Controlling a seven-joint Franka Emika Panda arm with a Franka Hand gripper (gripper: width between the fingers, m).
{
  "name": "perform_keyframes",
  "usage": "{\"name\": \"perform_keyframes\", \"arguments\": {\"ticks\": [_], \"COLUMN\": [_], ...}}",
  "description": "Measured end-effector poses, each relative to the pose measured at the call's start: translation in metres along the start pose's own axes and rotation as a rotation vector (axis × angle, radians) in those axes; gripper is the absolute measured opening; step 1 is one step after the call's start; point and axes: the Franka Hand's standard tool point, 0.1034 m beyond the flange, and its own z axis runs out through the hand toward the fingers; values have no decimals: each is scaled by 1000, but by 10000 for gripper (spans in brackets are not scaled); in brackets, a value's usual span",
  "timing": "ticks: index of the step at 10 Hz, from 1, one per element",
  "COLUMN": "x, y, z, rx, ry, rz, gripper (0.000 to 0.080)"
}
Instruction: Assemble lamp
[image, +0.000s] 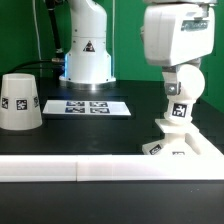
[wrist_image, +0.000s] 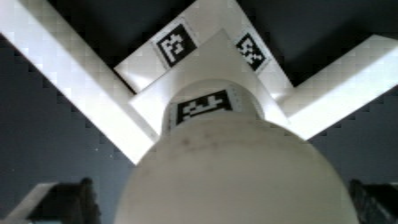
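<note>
The lamp's low square base (image: 168, 146) (wrist_image: 185, 47) sits at the exterior view's right, in the corner of the white bar edging. The bulb (image: 178, 113) (wrist_image: 226, 150) stands upright on it, a square tag on its neck. My gripper (image: 179, 86) (wrist_image: 217, 203) hangs straight above, open, with a dark finger (wrist_image: 61, 203) on each side of the bulb's ball. A thin gap shows on both sides, so nothing is held. The cone-shaped shade (image: 19, 101) stands at the exterior view's left, wide end down, far from the gripper.
The marker board (image: 90, 106) lies flat mid-table in front of the arm's pedestal (image: 86, 60). A long white bar (image: 90, 168) runs along the front edge, and its corner pieces (wrist_image: 71, 75) frame the base. A green wall stands behind.
</note>
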Motion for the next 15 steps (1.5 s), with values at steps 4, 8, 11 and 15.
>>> {"name": "perform_keyframes", "arguments": {"ticks": [4,8,11,15], "x": [2,1,-1,-2], "y": [3,4,6,9], "z": [0,-1,-1,-1], "rx": [-17,-17,-16,-23], "ry": [12,12,25,39], "rz": [-38,-33,100,534], "gripper": [699,576,576,577]}}
